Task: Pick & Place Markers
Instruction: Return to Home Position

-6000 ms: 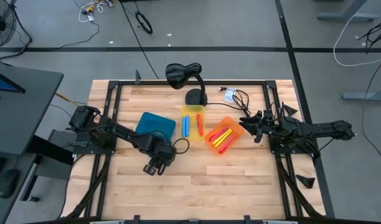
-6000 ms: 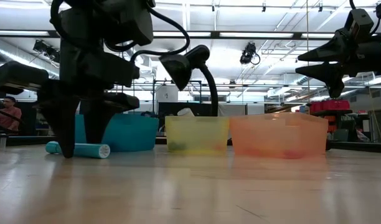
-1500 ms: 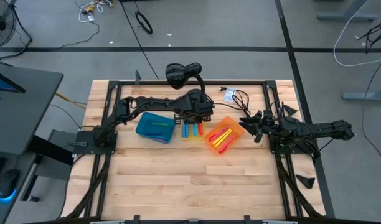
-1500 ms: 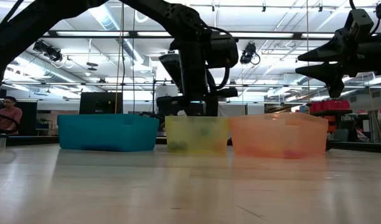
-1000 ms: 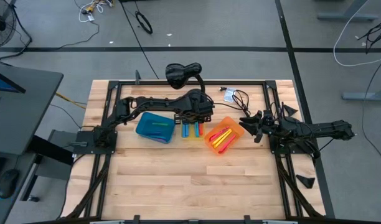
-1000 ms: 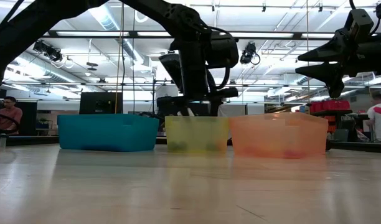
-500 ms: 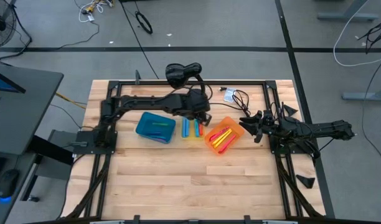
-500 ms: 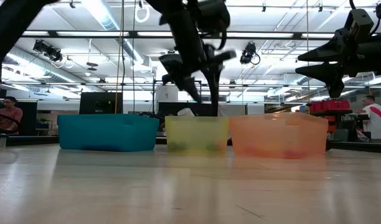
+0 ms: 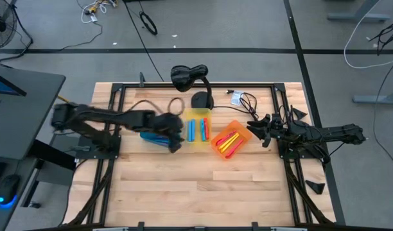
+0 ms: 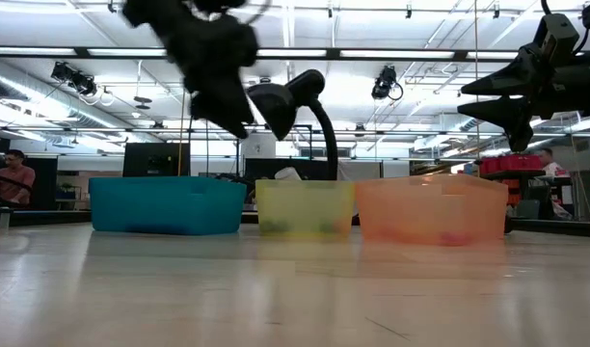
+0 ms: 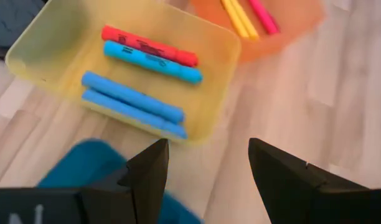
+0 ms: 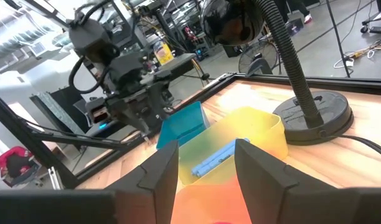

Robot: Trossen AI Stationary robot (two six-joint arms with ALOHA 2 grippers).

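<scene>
- yellow bin [image 11: 60, 43] is holding four markers [image 11: 150, 46]: one red, three blue, all lying flat below the rim.
- left gripper [image 9: 175, 141] is hanging just beside the yellow bin, over the blue bin [image 10: 167, 204]. Its jaws are standing apart with nothing between them.
- risk, my read: if the left arm is heading home this low, it could be clipping the blue bin's rim and shoving that bin into the yellow bin. The arm is hiding the blue bin's contents, so I cannot tell what is in it.
- orange bin [image 9: 241, 131] is sitting just beside the yellow bin on the other side, and I cannot tell if they are touching. It is holding yellow and pink markers.
- right gripper [image 9: 257, 131] is waiting just past the orange bin, on the side away from the yellow bin, with jaws apart and empty. Any lurch there would be nudging the orange bin.
- lamp [image 9: 187, 76] is standing right behind the yellow bin. Risk: the cable loop [image 9: 176, 104] on the left arm is riding near the lamp, and a snag could be tipping the lamp onto the bins.
- writing: dark print is running along the red marker and one blue marker, too small to read. A white mark like "N" is showing on the left gripper's body, cut off at the edge. A small tag [image 9: 236, 97] is lying behind the orange bin by the coiled cable, unreadable.
- person [image 10: 13, 178] is sitting far back in the room, well apart from the yellow bin.
</scene>
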